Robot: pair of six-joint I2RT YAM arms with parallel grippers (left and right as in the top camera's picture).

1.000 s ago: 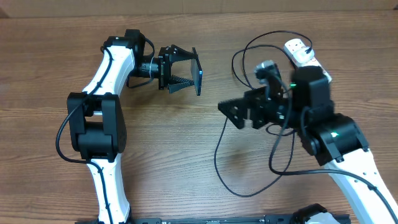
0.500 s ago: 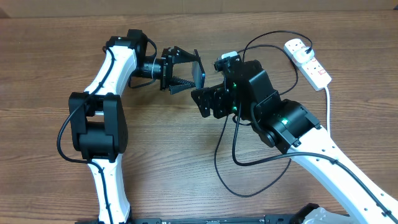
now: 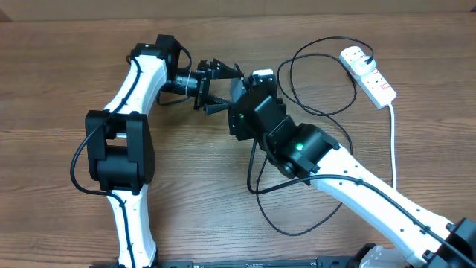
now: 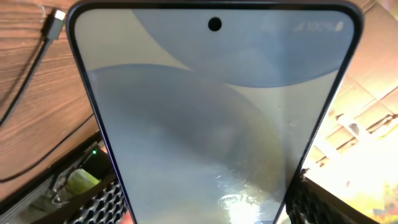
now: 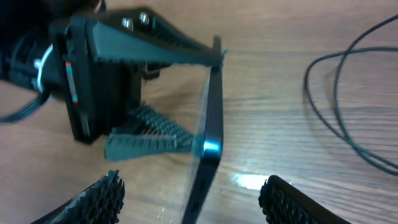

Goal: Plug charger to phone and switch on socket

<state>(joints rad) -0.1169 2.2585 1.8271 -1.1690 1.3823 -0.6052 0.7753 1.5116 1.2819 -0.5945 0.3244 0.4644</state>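
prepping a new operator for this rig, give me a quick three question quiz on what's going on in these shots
1. True or false: the left claw is clamped on the phone.
2. The charger has its connector tip: A plugged into the phone; B lying loose on the table; C clamped in a claw.
3. Which claw stands open and empty?
Key: 1 true; 2 B; 3 the right claw.
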